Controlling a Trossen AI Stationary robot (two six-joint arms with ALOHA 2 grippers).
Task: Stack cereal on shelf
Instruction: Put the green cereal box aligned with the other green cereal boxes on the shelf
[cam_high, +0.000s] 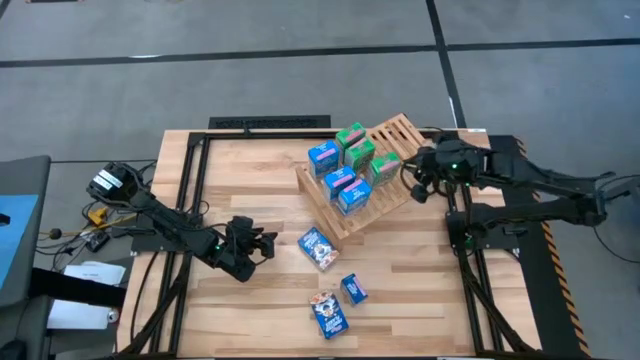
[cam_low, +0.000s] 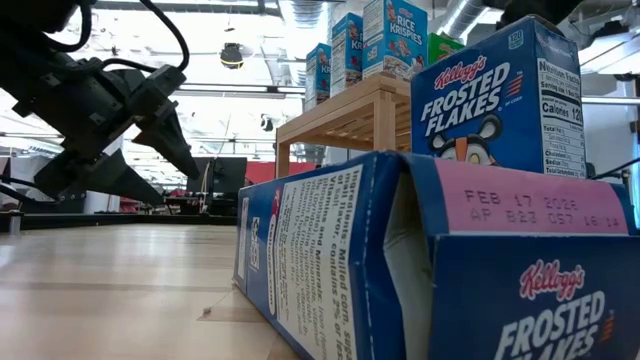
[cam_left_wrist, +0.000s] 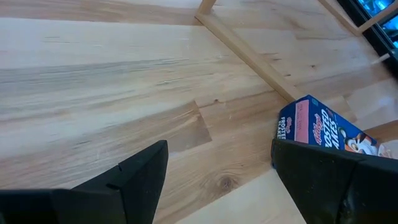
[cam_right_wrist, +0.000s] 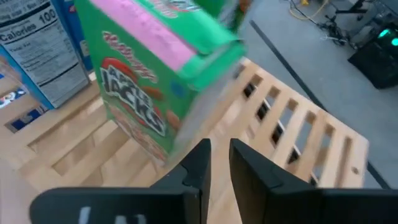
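The light-wood slatted shelf (cam_high: 395, 190) stands tilted at the table's far right of centre, with several blue and green cereal boxes standing on it. My right gripper (cam_high: 413, 186) is at its right side, fingers shut with nothing between them (cam_right_wrist: 219, 163), close by a green box (cam_right_wrist: 155, 81) on the slats, also in the high view (cam_high: 385, 168). Two blue boxes lie on the table (cam_high: 318, 248) and a third stands upright. My left gripper (cam_high: 268, 242) is open and empty, left of the nearest one (cam_left_wrist: 317, 124). My right gripper's shut fingertips (cam_right_wrist: 200, 152) stand right beside the green box's lower corner (cam_right_wrist: 177, 146), coming slanting down over the slats. I cannot tell whether they touch it. The box stands tilted on the shelf.
A black frame rims the table (cam_high: 270, 123). In the low view a lying blue box (cam_low: 330, 260) and an upright Frosted Flakes box (cam_low: 500, 100) fill the foreground. Bare plank top (cam_high: 250, 190) lies left of the shelf.
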